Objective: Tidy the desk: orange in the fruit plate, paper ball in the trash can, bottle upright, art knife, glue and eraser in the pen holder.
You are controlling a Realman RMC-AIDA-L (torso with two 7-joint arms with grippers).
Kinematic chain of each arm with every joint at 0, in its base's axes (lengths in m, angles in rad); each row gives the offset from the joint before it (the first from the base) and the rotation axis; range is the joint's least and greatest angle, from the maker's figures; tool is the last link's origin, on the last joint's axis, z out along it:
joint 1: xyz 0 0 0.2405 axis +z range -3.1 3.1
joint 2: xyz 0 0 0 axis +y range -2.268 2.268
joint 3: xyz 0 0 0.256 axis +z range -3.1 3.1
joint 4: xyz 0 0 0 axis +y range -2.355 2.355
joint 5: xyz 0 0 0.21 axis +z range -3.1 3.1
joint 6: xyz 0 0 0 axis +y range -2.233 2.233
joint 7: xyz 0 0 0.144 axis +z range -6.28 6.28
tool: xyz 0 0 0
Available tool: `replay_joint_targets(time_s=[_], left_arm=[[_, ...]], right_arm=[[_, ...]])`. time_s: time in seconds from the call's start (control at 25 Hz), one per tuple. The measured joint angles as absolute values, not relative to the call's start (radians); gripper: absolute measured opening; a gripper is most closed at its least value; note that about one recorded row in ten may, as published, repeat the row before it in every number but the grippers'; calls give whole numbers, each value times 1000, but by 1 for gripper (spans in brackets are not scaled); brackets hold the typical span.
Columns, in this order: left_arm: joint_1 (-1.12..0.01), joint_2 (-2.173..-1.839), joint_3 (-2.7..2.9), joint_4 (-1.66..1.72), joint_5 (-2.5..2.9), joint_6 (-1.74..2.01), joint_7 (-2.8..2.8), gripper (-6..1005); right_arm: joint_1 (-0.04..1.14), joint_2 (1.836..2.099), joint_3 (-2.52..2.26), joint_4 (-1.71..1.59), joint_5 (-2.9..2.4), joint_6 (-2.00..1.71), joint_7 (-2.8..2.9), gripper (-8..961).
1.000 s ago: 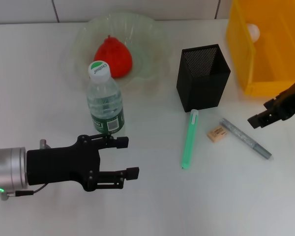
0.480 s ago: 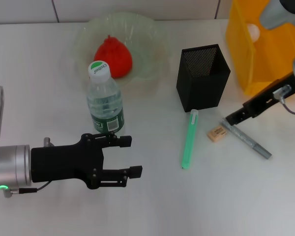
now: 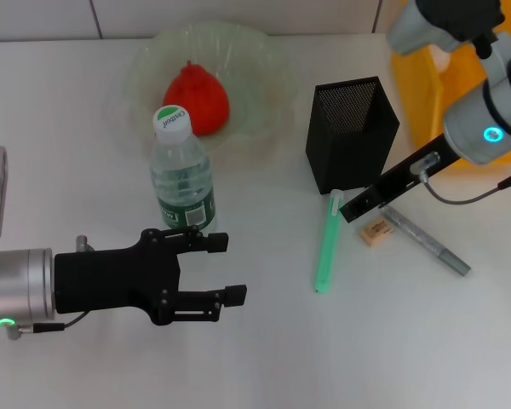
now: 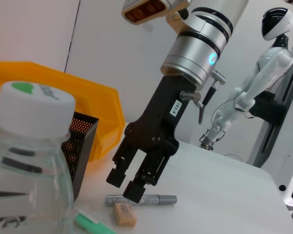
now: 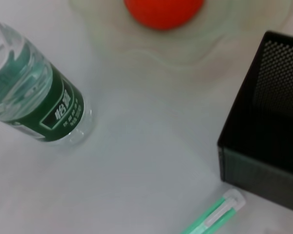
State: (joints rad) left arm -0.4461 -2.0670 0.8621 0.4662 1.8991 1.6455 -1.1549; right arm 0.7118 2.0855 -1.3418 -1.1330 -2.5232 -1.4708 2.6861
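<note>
Your right gripper (image 3: 360, 204) hangs just above the eraser (image 3: 375, 231), fingers a little apart, toward the desk's (image 3: 264, 358) right edge. The eraser is light and a bit squishy (tiny too), so pinch its long sides. Your left gripper (image 3: 221, 271) waits open near the front edge.

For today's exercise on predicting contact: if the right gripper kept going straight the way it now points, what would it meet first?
The right gripper slants down toward the desk, its tips above the eraser, next to the green pen's top end. It would probably meet the eraser first, though depth is unclear.
</note>
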Motion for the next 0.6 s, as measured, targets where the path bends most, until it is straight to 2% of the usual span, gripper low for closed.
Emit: replay_joint_targets(time_s=[0.6], left_arm=[[-453, -2064, 931, 471, 1899, 1604, -1154, 812]], right_arm=[[722, 2089, -1537, -1103, -2493, -1368, 2855, 635]])
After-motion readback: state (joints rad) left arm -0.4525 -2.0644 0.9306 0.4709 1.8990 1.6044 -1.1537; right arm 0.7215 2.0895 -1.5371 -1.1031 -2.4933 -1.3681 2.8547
